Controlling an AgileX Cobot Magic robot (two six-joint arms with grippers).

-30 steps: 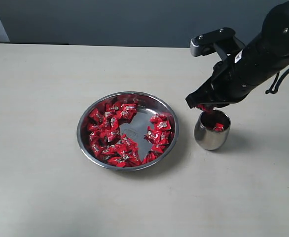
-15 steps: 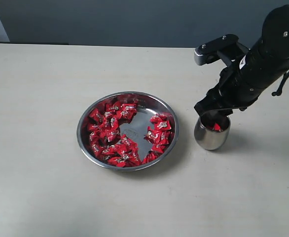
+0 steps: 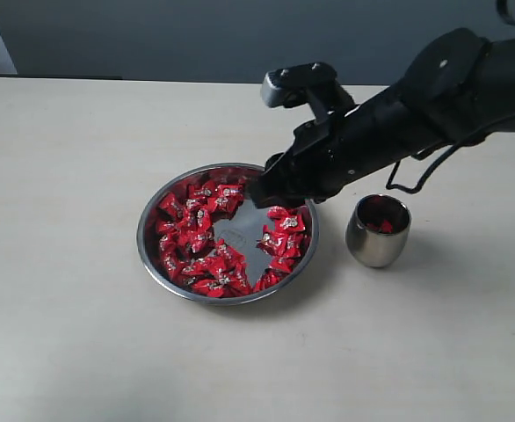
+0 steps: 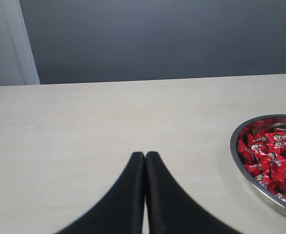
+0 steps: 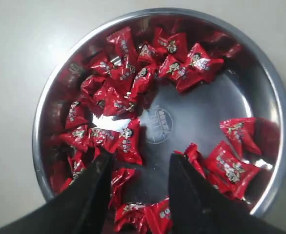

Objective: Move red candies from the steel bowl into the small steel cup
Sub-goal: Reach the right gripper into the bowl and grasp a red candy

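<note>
Hovering over the steel bowl (image 3: 145, 251), the right claw (image 5: 140, 161) is standing parted and empty above the red candies (image 3: 196, 239); the left claw (image 4: 145, 157) is hanging pinched together, gripping nothing, over the table (image 4: 74, 126).

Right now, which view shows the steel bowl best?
The right wrist view: it looks down into the steel bowl, centre stamp visible. The exterior view shows it smaller, partly behind the arm; the left wrist view catches only one edge.
</note>
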